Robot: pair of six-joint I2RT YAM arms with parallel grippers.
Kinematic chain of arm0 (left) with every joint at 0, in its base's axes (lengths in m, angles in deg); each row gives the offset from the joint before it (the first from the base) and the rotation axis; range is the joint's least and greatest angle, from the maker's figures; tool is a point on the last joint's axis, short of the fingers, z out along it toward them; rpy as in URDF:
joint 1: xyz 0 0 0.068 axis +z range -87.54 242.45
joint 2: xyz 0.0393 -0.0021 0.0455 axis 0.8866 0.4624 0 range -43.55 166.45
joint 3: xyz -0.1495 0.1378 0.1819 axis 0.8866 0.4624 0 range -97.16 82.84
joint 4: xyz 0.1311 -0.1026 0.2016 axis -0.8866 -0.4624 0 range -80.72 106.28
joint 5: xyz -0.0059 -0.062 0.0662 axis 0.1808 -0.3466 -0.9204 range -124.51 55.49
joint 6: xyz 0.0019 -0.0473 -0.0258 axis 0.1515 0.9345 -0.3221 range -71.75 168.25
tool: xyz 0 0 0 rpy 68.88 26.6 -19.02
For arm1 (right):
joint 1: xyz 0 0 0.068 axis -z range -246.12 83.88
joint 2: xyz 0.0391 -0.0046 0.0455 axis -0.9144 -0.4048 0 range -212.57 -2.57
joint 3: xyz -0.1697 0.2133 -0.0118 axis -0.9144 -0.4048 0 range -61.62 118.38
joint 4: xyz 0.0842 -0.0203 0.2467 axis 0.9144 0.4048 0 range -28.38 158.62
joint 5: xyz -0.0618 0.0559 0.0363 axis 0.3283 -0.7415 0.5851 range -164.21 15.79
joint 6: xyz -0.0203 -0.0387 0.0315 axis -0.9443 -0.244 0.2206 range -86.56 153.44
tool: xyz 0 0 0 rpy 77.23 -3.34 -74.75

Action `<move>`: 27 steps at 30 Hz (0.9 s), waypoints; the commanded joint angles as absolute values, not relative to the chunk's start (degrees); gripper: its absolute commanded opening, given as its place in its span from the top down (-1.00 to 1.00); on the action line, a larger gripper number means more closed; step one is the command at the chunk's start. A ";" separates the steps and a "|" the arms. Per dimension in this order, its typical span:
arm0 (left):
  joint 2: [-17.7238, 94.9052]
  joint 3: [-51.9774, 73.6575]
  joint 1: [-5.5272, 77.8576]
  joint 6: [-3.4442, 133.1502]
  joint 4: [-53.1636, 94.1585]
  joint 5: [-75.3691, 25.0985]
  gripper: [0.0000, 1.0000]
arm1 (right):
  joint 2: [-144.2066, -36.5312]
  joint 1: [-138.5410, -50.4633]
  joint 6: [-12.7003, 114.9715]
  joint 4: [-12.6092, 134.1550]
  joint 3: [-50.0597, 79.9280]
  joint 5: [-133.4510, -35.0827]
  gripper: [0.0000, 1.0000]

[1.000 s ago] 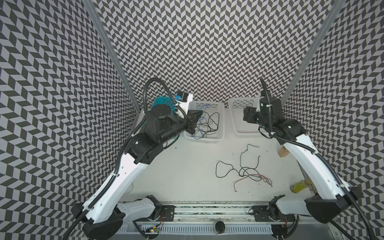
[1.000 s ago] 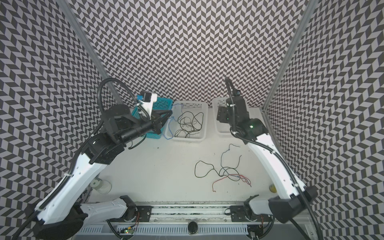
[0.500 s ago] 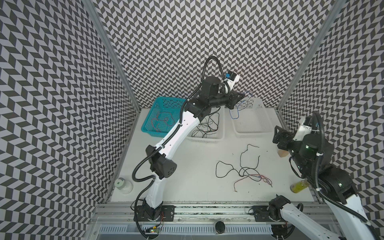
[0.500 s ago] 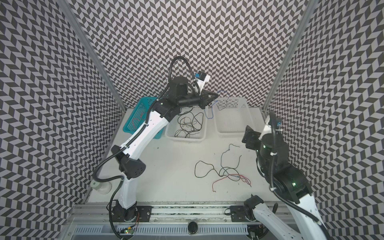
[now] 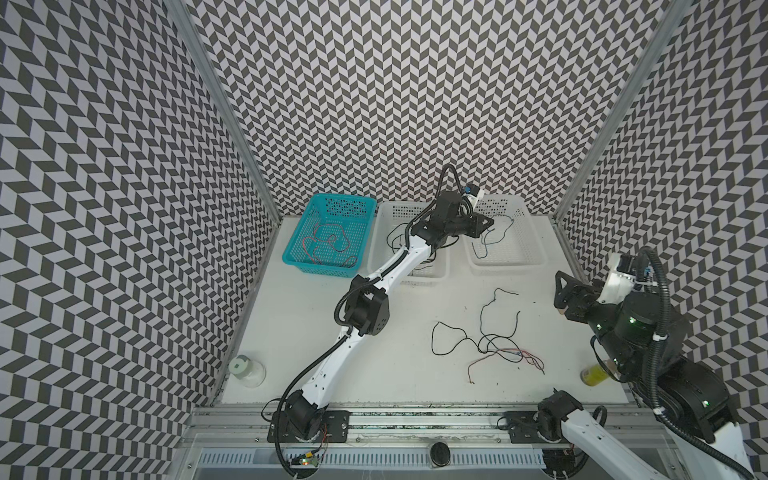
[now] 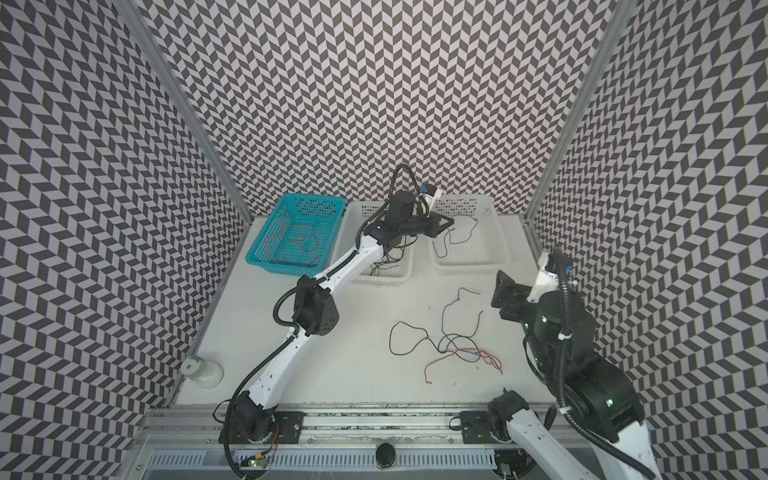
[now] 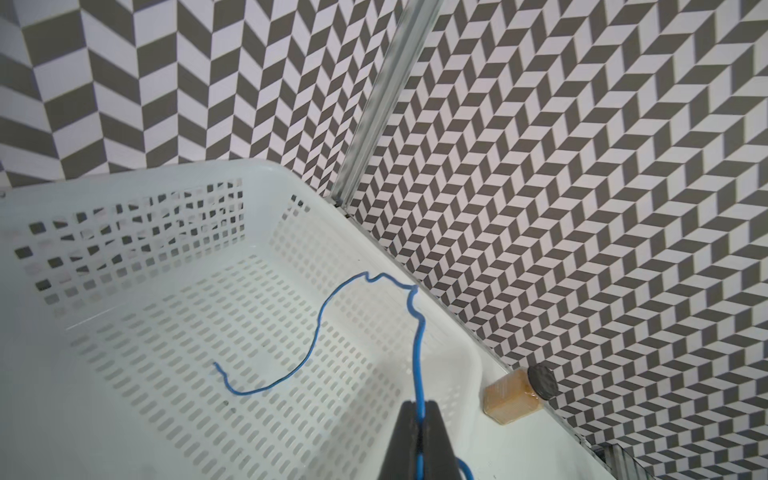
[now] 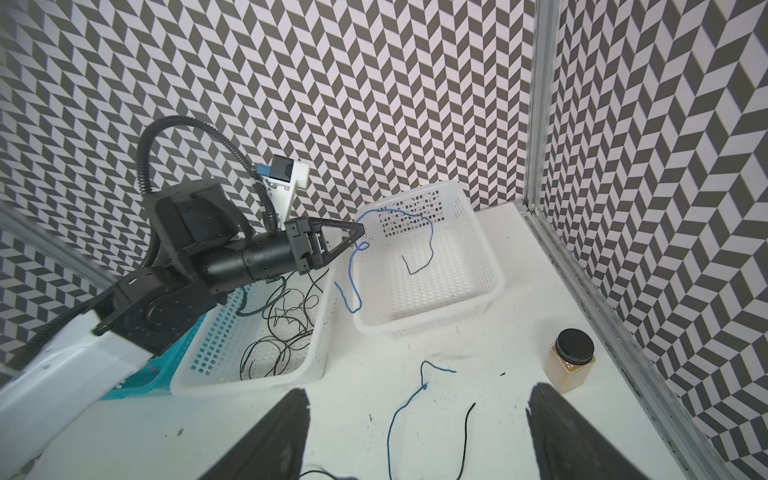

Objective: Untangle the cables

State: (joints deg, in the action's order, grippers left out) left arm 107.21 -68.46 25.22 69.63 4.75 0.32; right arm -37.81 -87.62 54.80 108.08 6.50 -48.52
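Three perforated plastic baskets, one thin blue cable clamped in left gripper over white 1 o'clock basket, ends trailing toward 6, one mixed-colour cable tangle at 4 o'clock, right gripper jaws apart

cables on table, before baskets

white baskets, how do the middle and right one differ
The middle white perforated plastic basket holds several thin black cables; the right white perforated basket holds one thin blue cable. The left gripper pinches that cable over the right basket, none in the middle one. Same shape and colour.
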 commanded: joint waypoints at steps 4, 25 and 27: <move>105.67 -68.29 24.75 67.94 6.61 -2.27 0.23 | -38.26 -87.56 57.58 108.29 3.07 -52.78 -0.64; 78.24 -43.23 22.95 66.36 7.12 -13.71 -0.38 | -41.06 -87.55 62.39 109.73 -6.79 -57.13 -0.62; 71.59 -34.12 22.94 65.17 8.66 -16.18 -0.39 | -41.87 -87.52 62.68 107.68 -10.12 -59.10 -0.62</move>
